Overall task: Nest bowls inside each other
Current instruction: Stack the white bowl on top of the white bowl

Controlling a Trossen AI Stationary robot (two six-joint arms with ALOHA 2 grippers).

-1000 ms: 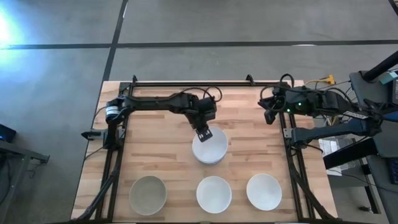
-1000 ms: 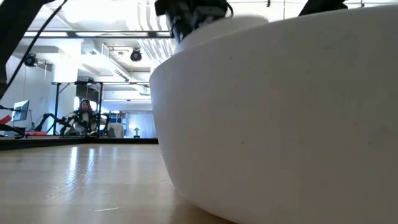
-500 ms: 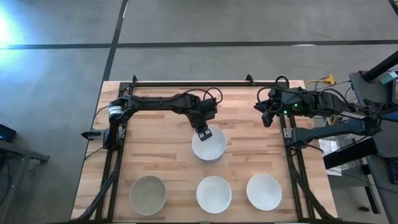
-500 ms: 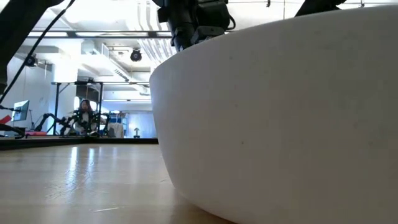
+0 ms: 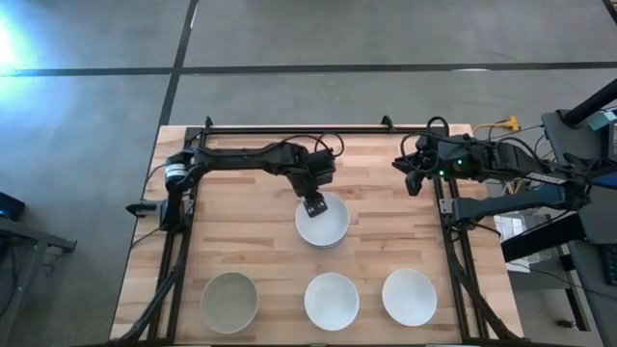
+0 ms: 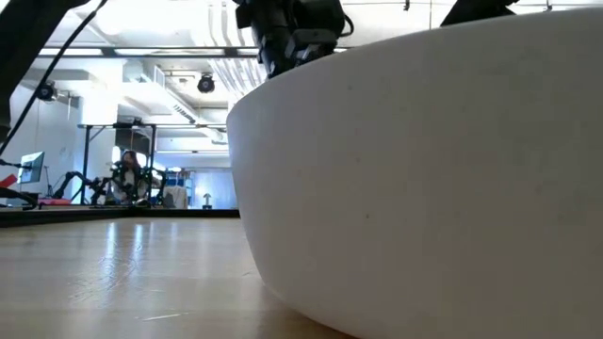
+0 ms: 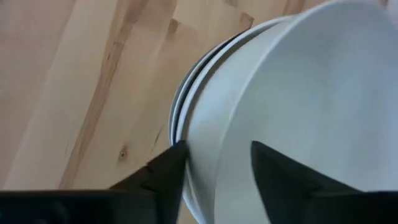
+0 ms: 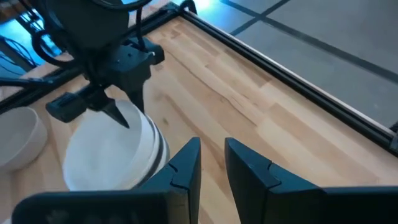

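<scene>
Bowls sit nested as a stack [image 5: 322, 223] at centre frame; my left gripper [image 5: 313, 204] straddles its upper rim, fingers parted, so I judge it released. Three bowls wait along the bottom edge. Right gripper [image 5: 409, 176] idles upper right, fingers narrowly apart, empty.
</scene>
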